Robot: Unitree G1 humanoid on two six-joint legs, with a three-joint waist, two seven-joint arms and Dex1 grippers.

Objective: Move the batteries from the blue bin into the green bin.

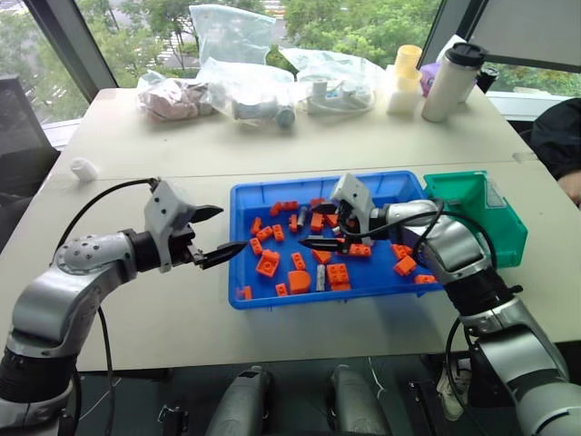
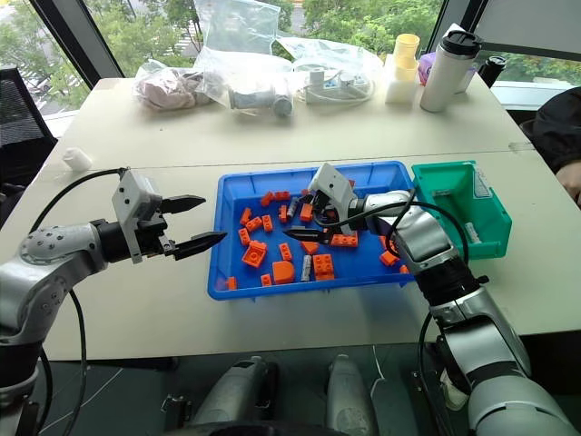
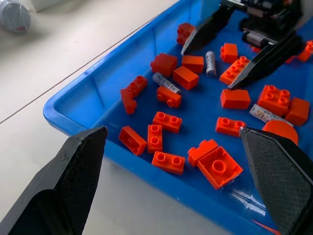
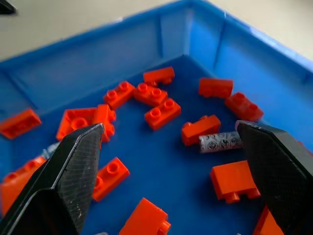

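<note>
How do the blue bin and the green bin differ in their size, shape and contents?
The blue bin is wide and shallow, while the green bin is much narrower and deeper. The blue bin holds many orange bricks mixed with a few silver batteries; the green bin holds no bricks. The open right gripper is over the blue bin, not the green one. Both are rectangular plastic bins standing side by side on the table.

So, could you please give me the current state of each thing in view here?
Left claw: open, empty, beside the tray.
Right claw: open, empty, over the bricks.
Blue bin: holds bricks and batteries.
Batteries: lying flat among the bricks.
Green bin: upright, at least one battery inside.
Tumbler: upright, lidded.
</note>
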